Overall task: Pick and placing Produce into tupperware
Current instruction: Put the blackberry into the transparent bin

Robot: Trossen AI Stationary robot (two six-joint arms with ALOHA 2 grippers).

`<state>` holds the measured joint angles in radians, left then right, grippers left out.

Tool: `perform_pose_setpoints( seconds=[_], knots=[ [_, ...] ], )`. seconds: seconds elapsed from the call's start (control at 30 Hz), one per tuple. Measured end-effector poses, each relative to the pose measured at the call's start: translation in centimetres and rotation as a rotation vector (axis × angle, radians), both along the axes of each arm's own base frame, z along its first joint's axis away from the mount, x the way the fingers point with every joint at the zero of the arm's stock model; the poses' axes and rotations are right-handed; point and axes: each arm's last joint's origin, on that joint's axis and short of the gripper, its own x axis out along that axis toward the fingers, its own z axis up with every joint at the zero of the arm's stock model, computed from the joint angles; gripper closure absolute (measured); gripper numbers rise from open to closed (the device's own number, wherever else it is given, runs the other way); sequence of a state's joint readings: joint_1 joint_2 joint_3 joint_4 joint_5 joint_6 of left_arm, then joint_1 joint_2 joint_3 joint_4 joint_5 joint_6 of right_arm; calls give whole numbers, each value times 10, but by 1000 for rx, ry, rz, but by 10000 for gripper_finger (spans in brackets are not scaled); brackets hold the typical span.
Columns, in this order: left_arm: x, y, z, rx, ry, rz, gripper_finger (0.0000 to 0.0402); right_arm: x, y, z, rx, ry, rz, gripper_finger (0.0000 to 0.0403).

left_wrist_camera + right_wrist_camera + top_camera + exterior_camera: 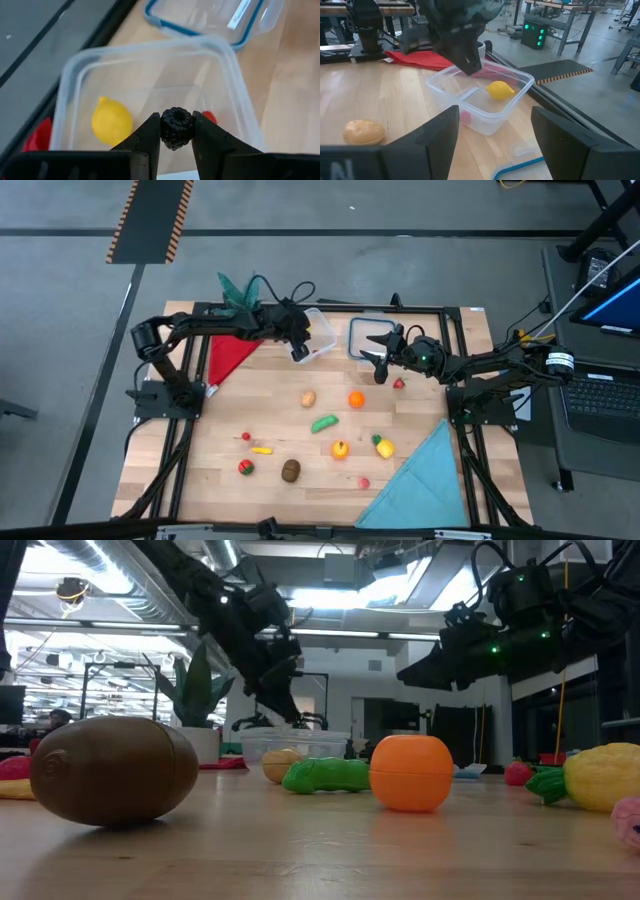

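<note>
Left wrist view alone shows the grip: the left gripper (176,131) is clamped on a small blackberry (176,128), poised above the tupperware (70,80), which holds a lemon (111,120) and something red. In the high view the tupperware (324,332) sits at upper centre, the lid (355,338) just right of it. The right gripper (492,131) stands spread, empty, facing it. Remaining produce (324,423) lies scattered across lower centre. No legible writing.
</note>
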<state>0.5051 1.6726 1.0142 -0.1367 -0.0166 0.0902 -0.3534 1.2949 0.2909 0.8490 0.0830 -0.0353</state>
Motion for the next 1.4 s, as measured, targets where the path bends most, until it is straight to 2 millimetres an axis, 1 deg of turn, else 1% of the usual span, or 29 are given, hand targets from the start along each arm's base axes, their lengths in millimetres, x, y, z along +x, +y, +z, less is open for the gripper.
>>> perform_pose_setpoints(
  seconds=[0.1,0.27,0.37,0.47,0.73,0.87,1.0,1.1,1.4],
  knots=[
    [3,3,-12,-2,26,13,323,0,0,0,0,1,0,153],
    [4,9,-23,-11,49,28,323,0,0,0,0,1,0,153],
    [4,11,-25,-13,54,34,318,0,0,0,-3,3,0,153],
    [3,12,-29,-21,70,35,323,0,0,0,-3,3,0,153],
    [1,14,-29,-12,76,31,323,0,0,0,-16,10,2,153],
    [2,14,-37,-29,107,29,316,0,0,0,-17,10,2,153],
    [4,15,-45,-32,117,24,323,0,0,-1,-15,14,3,153],
    [5,16,-44,-23,103,26,322,0,0,-1,-15,15,3,153],
    [6,17,-43,-15,89,25,245,0,0,-1,-16,17,5,153]
  ],
)
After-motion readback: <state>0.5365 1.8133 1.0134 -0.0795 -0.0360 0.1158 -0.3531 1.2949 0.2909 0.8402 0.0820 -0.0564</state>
